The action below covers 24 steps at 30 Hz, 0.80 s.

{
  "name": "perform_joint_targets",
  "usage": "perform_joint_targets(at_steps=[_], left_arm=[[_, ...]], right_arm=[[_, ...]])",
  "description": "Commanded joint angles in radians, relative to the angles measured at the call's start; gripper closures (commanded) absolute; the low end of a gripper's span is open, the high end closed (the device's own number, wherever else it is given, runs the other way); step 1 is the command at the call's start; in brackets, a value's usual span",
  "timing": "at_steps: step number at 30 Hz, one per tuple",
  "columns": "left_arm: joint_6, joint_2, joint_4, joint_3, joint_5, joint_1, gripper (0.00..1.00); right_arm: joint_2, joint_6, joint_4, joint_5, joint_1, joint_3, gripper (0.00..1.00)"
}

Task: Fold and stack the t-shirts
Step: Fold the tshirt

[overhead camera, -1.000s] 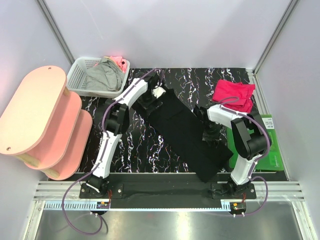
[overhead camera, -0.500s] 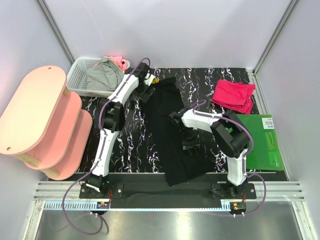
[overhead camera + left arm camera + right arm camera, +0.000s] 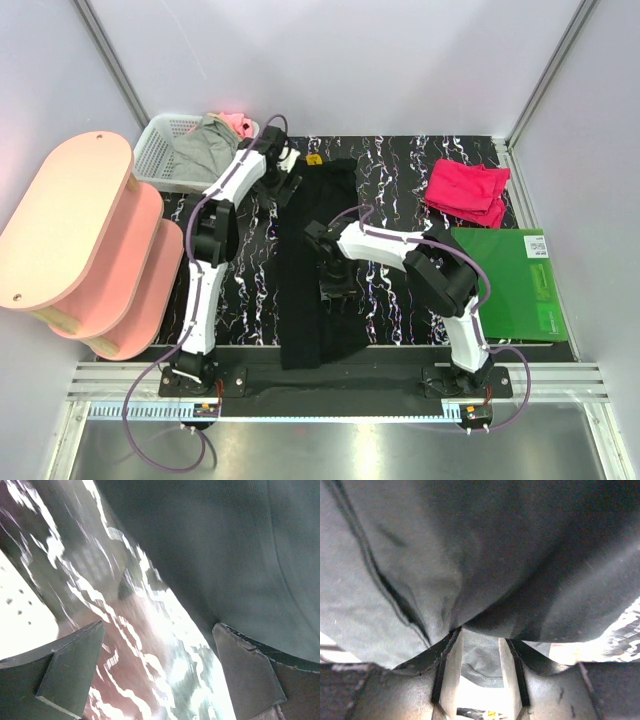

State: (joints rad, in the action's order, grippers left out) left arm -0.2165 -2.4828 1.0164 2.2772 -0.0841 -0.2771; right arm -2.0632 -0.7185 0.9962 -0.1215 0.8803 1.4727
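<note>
Black t-shirt point(image 3: 300, 310) now farther left than before, pinched in right gripper point(image 3: 480, 637); left gripper point(image 3: 157, 640) spread wide.

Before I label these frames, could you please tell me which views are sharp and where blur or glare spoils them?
Top external view: evenly lit and sharp, though the black t-shirt shows as a flat dark strip. Left wrist view: smeared by blur, with glare blowing out the marbled table. Right wrist view: very close and soft, dark cloth filling most of it.
</note>
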Motion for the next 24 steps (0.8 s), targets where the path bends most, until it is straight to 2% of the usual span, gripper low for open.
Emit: perform_joint_targets(at_steps=[1,4,8,13,16,18,19,22,24], left_arm=[[0.002,0.231,0.005,-0.108,0.076,0.010,0.01],[-0.004,0.341,0.005,-0.166,0.078,0.012,0.01],[0.003,0.468,0.020,-0.246,0.171,0.000,0.01],[0.017,0.460,0.017,-0.309,0.172,-0.103,0.01],[0.058,0.337,0.031,-0.230,0.159,-0.128,0.01],[0.074,0.202,0.095,-0.081,0.156,-0.134,0.01],[0.078,0.108,0.122,0.041,0.143,-0.137,0.01],[0.074,-0.026,0.194,0.210,0.113,-0.151,0.01],[0.066,-0.054,0.186,0.228,0.087,-0.166,0.01]], right_arm=[[0.047,0.036,-0.050,-0.096,0.008,0.040,0.57],[0.127,0.050,0.027,-0.035,0.003,0.043,0.57],[0.199,0.067,0.133,0.068,-0.004,0.037,0.56],[0.259,0.079,0.219,0.177,-0.004,0.035,0.55],[0.287,0.074,0.208,0.184,-0.004,-0.004,0.55],[0.299,0.064,0.177,0.160,-0.003,-0.073,0.57],[0.305,0.060,0.132,0.146,-0.003,-0.100,0.57],[0.299,0.044,0.062,0.096,0.003,-0.179,0.59],[0.290,0.036,0.024,0.068,0.020,-0.204,0.60]])
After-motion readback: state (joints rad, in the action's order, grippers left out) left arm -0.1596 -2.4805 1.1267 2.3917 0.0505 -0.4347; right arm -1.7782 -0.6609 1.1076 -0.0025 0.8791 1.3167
